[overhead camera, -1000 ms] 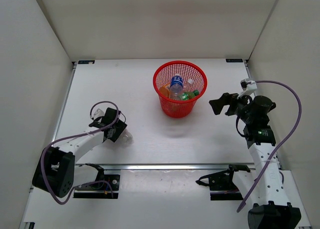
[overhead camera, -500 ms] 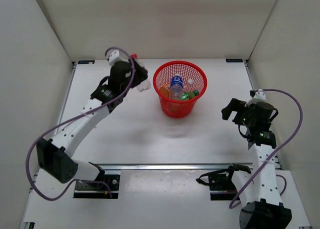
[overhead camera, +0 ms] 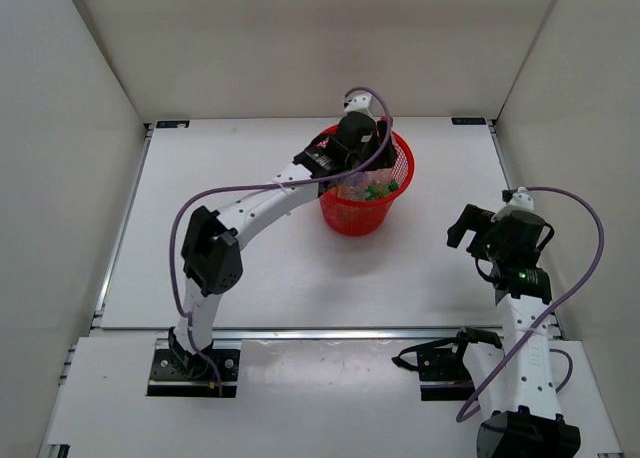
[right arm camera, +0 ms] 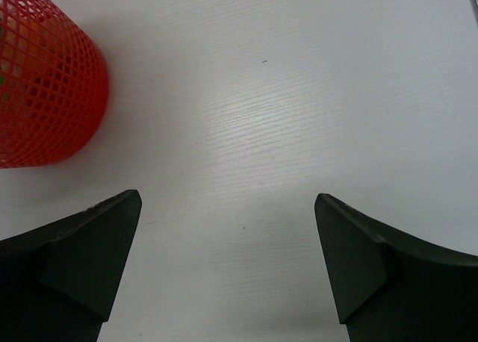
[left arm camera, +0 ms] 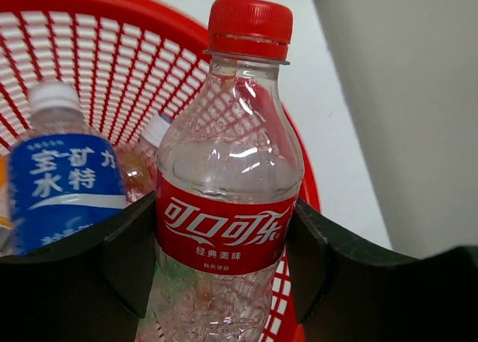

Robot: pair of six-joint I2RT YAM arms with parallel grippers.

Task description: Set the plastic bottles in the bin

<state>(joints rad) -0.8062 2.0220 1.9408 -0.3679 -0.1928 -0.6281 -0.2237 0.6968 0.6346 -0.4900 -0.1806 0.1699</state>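
- White walls (overhead camera: 300,48) closed in the pale table (overhead camera: 400,268) on three sides, with the arms' bases at its near edge.
- I had the left gripper (left arm camera: 222,260) pinched onto a clear Coca-Cola bottle (left arm camera: 228,170), one finger pressing each side of its red label.
- The bottle's long axis ran crosswise to the line between the fingers, with its red cap pointing away from the wrist.
- The red mesh bin (left arm camera: 112,66) sat directly behind the bottle in the wrist view, and from overhead the left arm reached over its mouth.
- I judged that the bottle was already over the opening, so letting go was all that was left for this one.
- Other bottles already lay inside, the nearest a blue-labelled water bottle (left arm camera: 63,185).
- The right gripper (right arm camera: 228,260) hung well apart from the bin over bare table, jaws spread wide and holding nothing.
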